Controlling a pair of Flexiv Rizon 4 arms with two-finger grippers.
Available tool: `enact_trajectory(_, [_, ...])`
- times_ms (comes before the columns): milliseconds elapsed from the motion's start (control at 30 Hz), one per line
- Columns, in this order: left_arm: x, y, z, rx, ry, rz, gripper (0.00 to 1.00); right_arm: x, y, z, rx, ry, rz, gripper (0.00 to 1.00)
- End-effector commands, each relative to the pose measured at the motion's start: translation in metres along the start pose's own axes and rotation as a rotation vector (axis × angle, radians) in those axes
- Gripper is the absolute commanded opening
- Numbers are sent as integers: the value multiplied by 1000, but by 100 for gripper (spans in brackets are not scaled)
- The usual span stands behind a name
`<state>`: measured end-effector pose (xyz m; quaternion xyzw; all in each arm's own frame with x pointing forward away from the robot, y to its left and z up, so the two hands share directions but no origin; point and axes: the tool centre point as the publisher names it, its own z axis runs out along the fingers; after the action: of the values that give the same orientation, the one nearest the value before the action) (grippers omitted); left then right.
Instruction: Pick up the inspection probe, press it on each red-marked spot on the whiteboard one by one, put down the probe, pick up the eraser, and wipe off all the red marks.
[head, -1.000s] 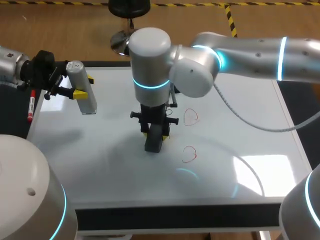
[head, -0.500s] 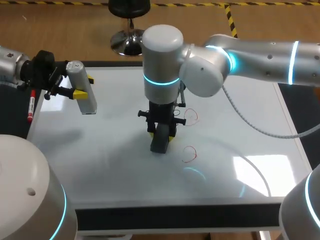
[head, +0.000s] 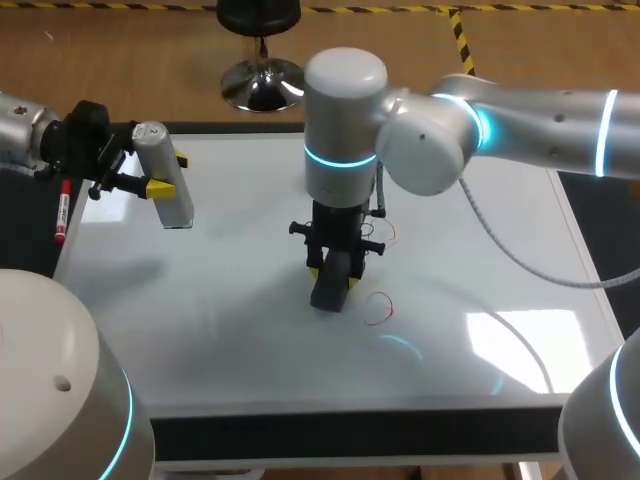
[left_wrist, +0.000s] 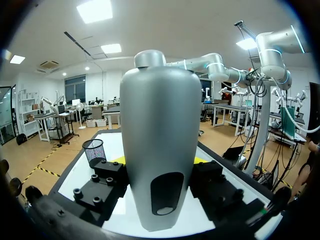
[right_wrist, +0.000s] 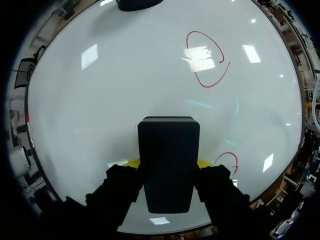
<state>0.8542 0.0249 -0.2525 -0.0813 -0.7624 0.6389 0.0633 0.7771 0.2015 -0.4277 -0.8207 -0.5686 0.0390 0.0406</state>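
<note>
1. Over the last second our right arm has moved the eraser (head: 329, 291) sideways across the whiteboard (head: 220, 330), closer to the red marks. Our left arm has stayed where it was.
2. Our right gripper (head: 333, 278) pinches the eraser from two sides, with a yellow tip on each flank. The black block sticks out past the fingertips, down toward the board. We cannot tell whether it presses on the surface.
3. The small red loop (head: 378, 309) lies just beside the eraser, not touching it. In the right wrist view the larger red loop (right_wrist: 207, 60) lies well ahead of the fingers. From the head view it is partly hidden behind that gripper.
4. Our left gripper (head: 168, 172) is clamped on the inspection probe (head: 173, 203), a grey rounded body held tilted above the board's edge. It is well apart from the right gripper.
5. A red marker pen (head: 62, 215) lies on the dark table strip (head: 30, 240) below the left gripper, off the whiteboard.
</note>
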Motion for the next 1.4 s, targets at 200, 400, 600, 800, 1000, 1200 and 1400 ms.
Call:
enact_trajectory(200, [0,-1,-1,0,2,1,0,-15,-1,46,-3,-3,13,0])
enact_trajectory(400, [0,-1,-1,0,2,1,0,-20,1,37,-10,-14,16,0])
enact_trajectory(600, [0,-1,-1,0,2,1,0,-18,-2,15,-47,-45,9,0])
enact_trajectory(800, [0,-1,-1,0,2,1,0,-19,-4,-10,-77,-90,7,0])
enact_trajectory(1000, [0,-1,-1,0,2,1,0,-20,-5,-30,-99,-122,6,0])
enact_trajectory(1200, [0,-1,-1,0,2,1,0,-14,-8,-50,-175,-139,-55,0])
enact_trajectory(1400, [0,-1,-1,0,2,1,0,9,-12,-65,-347,-151,-273,0])
